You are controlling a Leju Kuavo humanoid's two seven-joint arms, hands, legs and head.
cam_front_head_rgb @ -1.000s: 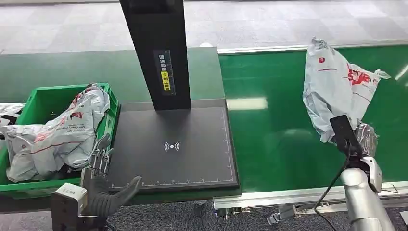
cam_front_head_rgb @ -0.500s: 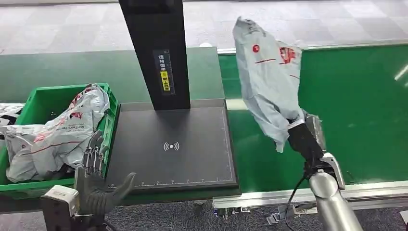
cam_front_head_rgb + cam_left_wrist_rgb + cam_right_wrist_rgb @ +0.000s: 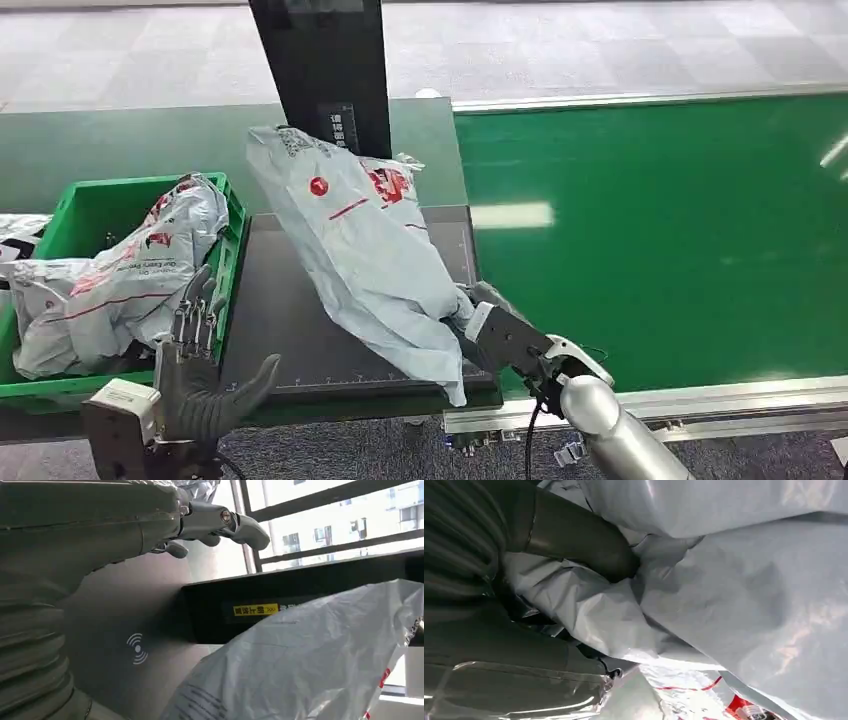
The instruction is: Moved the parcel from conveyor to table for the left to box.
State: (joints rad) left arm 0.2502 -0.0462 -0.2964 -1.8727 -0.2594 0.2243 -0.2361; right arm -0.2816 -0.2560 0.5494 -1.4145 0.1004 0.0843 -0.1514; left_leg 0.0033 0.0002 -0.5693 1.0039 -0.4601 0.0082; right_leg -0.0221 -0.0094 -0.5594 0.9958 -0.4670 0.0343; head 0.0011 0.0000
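A grey plastic parcel [image 3: 365, 250] with red markings lies slanted over the dark scanning table [image 3: 290, 330], its upper end against the black post [image 3: 322, 60]. My right hand [image 3: 497, 335] grips the parcel's lower end near the table's front right corner; in the right wrist view the thumb [image 3: 574, 537] presses into the crumpled parcel [image 3: 734, 595]. My left hand [image 3: 200, 375] hovers at the table's front left corner, fingers apart, holding nothing. The left wrist view shows its fingers [image 3: 220, 522] spread over the table, with the parcel [image 3: 310, 660] beyond them.
A green crate [image 3: 85, 205] left of the table holds several grey parcels [image 3: 120, 275]. The green conveyor [image 3: 680, 230] stretches to the right with a metal rail [image 3: 720, 400] along its front edge. The post stands at the table's back.
My right arm swung left, carrying the parcel from above the conveyor over to the scanning table. My left hand has barely shifted.
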